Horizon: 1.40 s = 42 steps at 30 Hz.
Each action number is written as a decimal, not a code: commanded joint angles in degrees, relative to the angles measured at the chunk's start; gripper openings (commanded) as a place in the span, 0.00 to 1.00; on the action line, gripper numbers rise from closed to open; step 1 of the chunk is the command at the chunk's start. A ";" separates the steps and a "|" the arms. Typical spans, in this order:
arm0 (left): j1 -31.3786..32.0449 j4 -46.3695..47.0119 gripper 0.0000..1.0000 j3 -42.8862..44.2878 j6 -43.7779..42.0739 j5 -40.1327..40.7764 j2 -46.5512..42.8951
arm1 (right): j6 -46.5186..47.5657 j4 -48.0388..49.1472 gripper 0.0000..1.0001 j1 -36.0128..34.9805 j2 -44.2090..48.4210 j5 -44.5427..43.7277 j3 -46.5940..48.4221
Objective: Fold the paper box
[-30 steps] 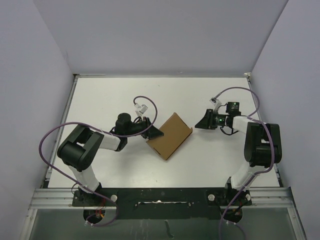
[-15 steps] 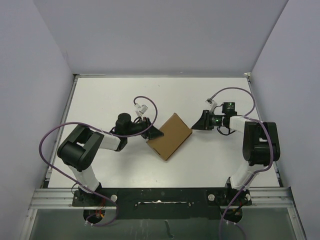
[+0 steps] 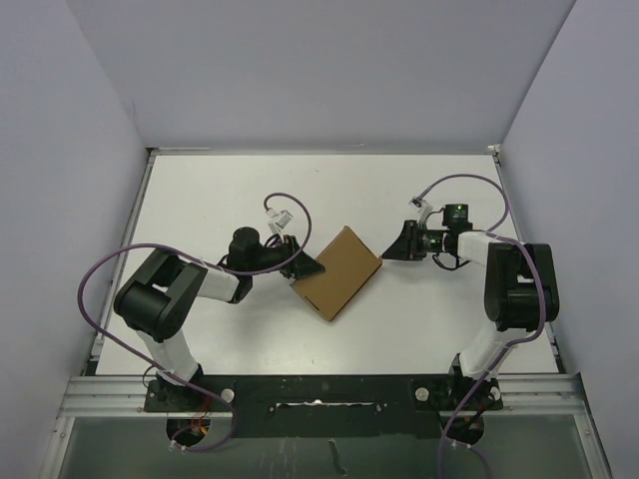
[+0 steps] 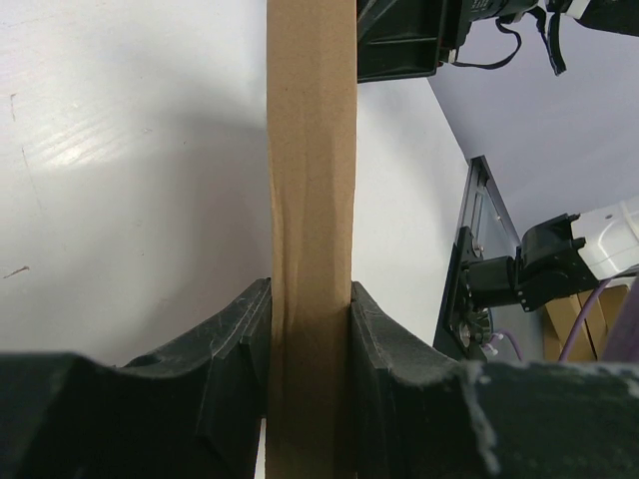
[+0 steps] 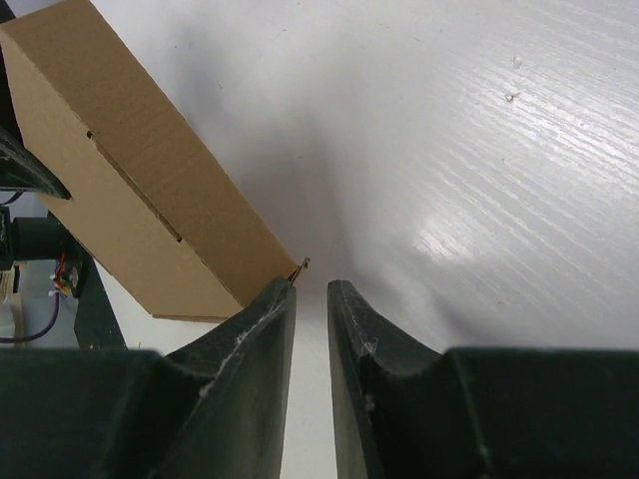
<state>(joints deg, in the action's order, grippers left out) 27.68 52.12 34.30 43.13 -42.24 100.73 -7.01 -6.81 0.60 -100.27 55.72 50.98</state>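
The paper box (image 3: 339, 271) is a flat brown cardboard mailer held askew over the table's middle. My left gripper (image 3: 303, 267) is shut on the box's left edge. In the left wrist view that edge (image 4: 312, 180) runs upright between both pads, at the left gripper (image 4: 310, 329). My right gripper (image 3: 392, 249) sits just off the box's right corner. In the right wrist view the right gripper (image 5: 312, 289) is open only by a narrow gap with nothing in it. Its left fingertip (image 5: 275, 299) is right against the corner of the box (image 5: 130, 190).
The white table (image 3: 220, 190) is walled in by grey panels on three sides. A black rail (image 3: 319, 391) with both arm bases runs along the near edge. Purple cables loop over each arm.
My right gripper has slid left up to the box's right corner and its jaws have narrowed slightly. The left gripper keeps its hold on the box.
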 commanded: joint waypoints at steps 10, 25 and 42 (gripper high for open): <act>-1.05 5.02 0.15 0.06 -0.16 -0.56 1.09 | 2.64 -1.60 0.19 -2.61 1.31 1.01 1.39; -2.24 6.02 0.15 -0.03 1.05 -1.88 1.47 | 5.57 -1.98 0.20 -1.65 5.58 0.35 0.24; -2.19 8.48 0.15 0.06 2.56 -3.26 2.71 | 6.47 -3.31 0.19 -4.20 2.68 -3.32 1.99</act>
<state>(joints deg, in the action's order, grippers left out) 25.78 54.92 34.04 45.32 -43.64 102.15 -1.69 -10.26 -3.09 -97.19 53.47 51.09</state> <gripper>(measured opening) 0.286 0.200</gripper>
